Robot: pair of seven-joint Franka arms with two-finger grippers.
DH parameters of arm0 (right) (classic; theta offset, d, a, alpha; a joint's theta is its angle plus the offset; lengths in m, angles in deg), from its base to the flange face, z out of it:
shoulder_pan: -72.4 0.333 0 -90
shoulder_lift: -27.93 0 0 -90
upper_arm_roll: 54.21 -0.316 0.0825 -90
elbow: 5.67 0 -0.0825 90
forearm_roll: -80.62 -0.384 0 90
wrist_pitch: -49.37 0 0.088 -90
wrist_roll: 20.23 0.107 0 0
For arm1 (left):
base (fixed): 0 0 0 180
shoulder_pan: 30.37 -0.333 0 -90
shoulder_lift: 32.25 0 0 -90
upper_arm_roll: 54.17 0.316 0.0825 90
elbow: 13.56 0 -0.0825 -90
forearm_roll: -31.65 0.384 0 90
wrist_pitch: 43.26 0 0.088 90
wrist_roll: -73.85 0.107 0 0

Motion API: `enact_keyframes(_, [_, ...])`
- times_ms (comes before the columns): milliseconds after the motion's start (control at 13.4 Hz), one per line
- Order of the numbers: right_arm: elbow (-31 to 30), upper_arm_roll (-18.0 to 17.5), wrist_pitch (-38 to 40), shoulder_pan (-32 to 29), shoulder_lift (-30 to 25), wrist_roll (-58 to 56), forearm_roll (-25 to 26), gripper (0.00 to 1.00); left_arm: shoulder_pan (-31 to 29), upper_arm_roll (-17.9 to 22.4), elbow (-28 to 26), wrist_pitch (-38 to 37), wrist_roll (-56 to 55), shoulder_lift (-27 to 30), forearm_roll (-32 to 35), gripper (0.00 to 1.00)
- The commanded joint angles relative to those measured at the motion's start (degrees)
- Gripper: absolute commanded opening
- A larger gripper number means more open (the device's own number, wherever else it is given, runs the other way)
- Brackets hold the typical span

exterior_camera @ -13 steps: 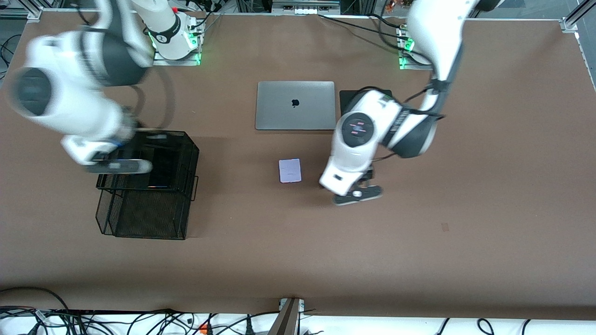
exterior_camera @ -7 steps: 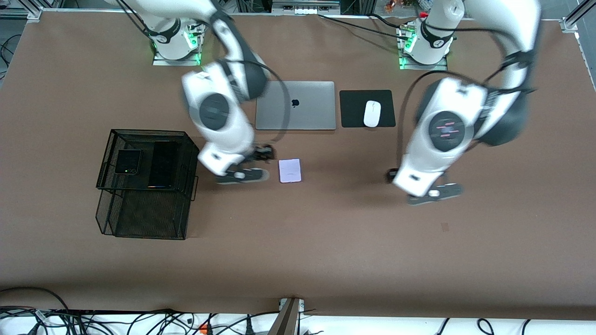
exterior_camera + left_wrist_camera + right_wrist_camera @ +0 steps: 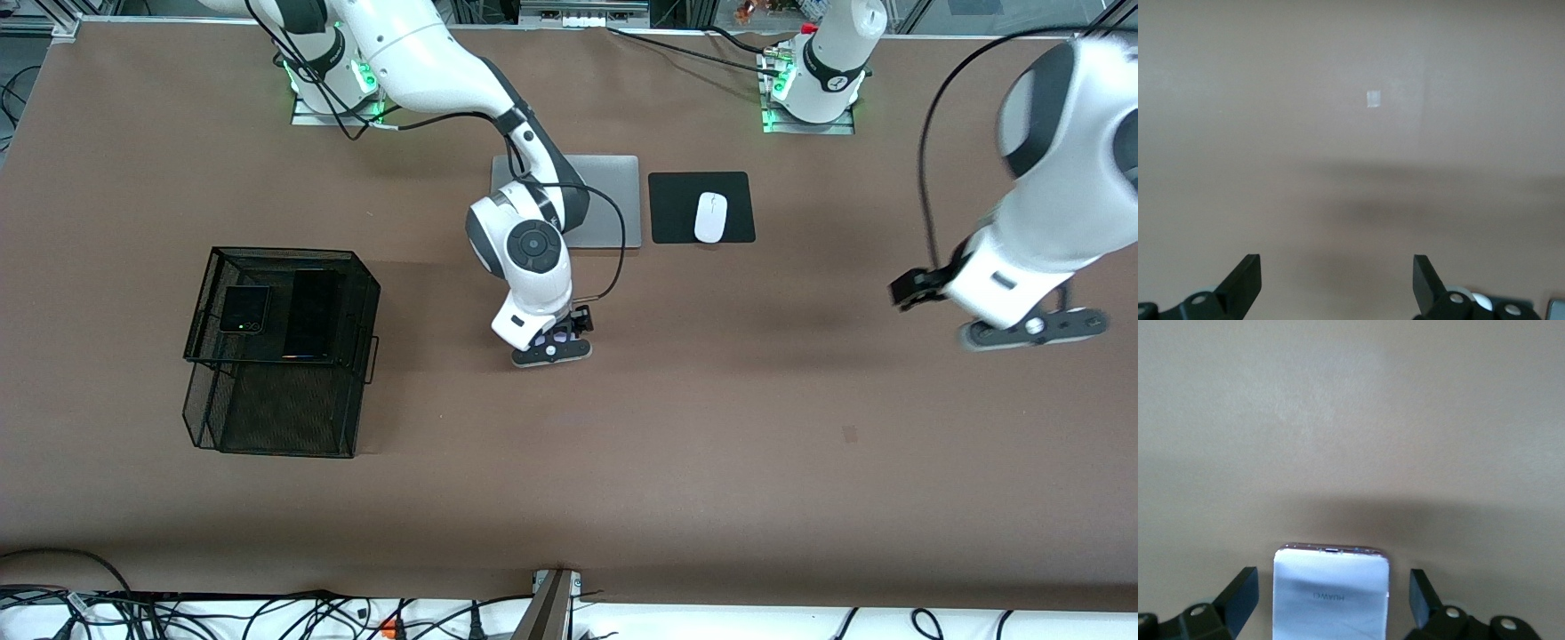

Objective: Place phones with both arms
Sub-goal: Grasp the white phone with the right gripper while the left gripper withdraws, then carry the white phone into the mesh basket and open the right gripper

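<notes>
Fingers (image 3: 1238, 597) of our right gripper (image 3: 1331, 603) spread wide, straddling the pale lilac-white squarish phone (image 3: 1331, 593) lying mid-bench, not clamping it; our left gripper (image 3: 1337, 283) likewise released, over bare brown bench (image 3: 800, 444) at its own end

A wide brown table (image 3: 800, 498) fills the view under even light. Just past its near edge, tangled cables (image 3: 267, 613) lie on a white floor.

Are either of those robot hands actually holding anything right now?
No. The right tool stands open around the pale phone on the table, not yet closed on it. The left tool is open over bare table.
</notes>
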Motion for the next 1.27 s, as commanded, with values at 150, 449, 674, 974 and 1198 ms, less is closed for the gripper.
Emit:
enact_keyframes(150, [0.9, 0.6, 0.2, 1.2, 1.0, 0.9, 0.9, 1.0, -4.7, -1.3, -2.8, -3.1, 8.2, 6.2, -4.8, 1.0])
enact_keyframes(449, [-0.9, 0.7, 0.1, 2.8, 1.0, 1.0, 2.3, 1.0, -4.7, -1.2, -2.2, -3.6, 7.9, 7.3, -6.0, 1.0])
enact_keyframes(674, [-1.5, 0.7, -0.2, 2.8, 1.0, 0.8, 3.9, 1.0, -4.9, -0.5, -2.1, -3.6, 7.8, 7.1, -6.4, 1.0])
enact_keyframes(974, [-1.5, 0.9, -0.2, 2.8, 0.6, 0.2, 4.2, 1.0, -5.0, -0.6, -2.1, -3.4, 7.5, 7.0, -6.5, 1.0])
enact_keyframes(1198, [-1.7, 0.9, -0.2, 2.7, 1.1, 0.3, 6.4, 1.0, -4.8, -0.9, -2.1, -3.4, 7.2, 6.4, -6.1, 1.0])
